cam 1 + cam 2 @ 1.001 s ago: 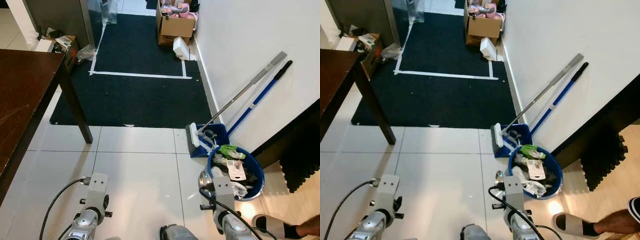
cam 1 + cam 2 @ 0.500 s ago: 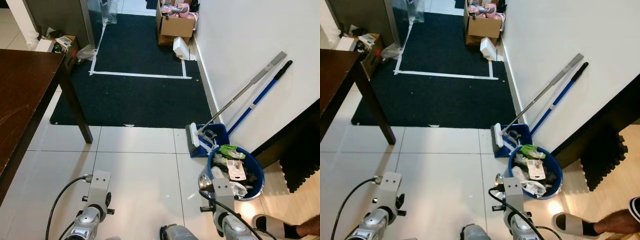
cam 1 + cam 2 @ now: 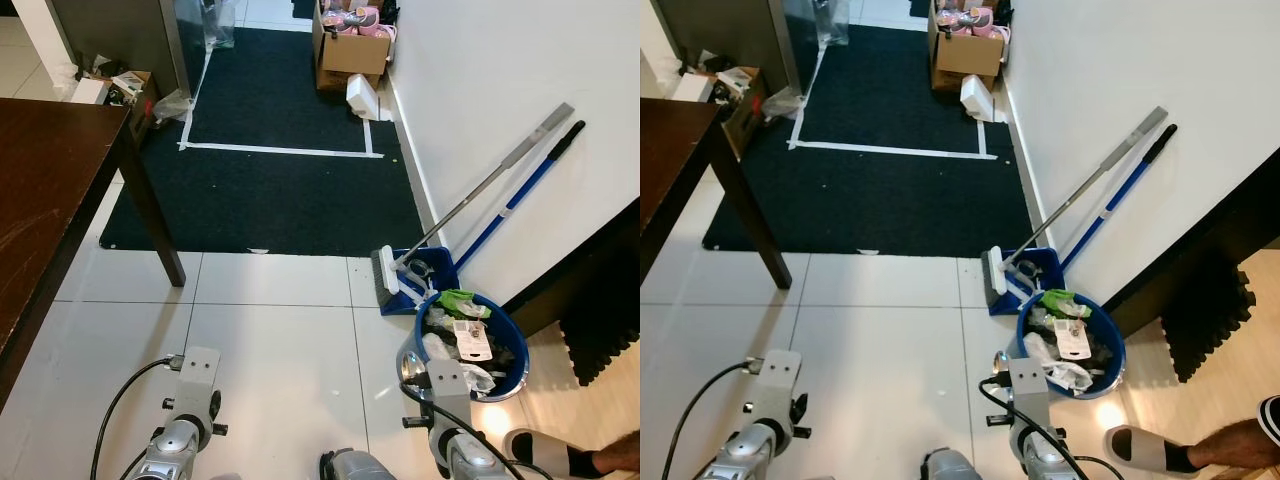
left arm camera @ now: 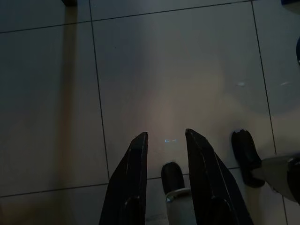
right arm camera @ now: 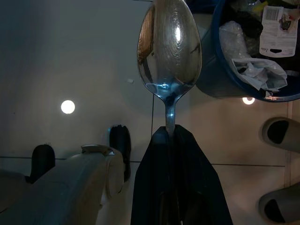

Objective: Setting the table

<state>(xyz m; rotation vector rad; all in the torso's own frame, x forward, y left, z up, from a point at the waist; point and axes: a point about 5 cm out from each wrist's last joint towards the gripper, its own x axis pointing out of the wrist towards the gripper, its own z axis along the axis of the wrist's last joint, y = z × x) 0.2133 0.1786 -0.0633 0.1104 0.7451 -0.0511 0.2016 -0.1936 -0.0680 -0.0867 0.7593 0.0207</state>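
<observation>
The right gripper [image 5: 171, 133] pinched a spoon [image 5: 169, 47]; the left gripper [image 4: 166, 138] hung parted, empty. The table [image 3: 40, 190], at ten o'clock, looked unset.

A home hallway: white tiled floor [image 3: 280, 350], dark rug [image 3: 270, 180], wooden table [image 3: 50, 190], mop [image 3: 470, 200] against the wall, full blue bin [image 3: 505, 385].

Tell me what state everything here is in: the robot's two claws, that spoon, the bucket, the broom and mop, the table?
right gripper: shut on the spoon's handle
spoon: held, bowl sticking out past the fingers
left gripper: open, holding nothing, above the floor tiles
blue bucket: full of rubbish, on the floor
broom: leaning on the wall
blue mop: leaning on the wall
table: bare where seen
</observation>
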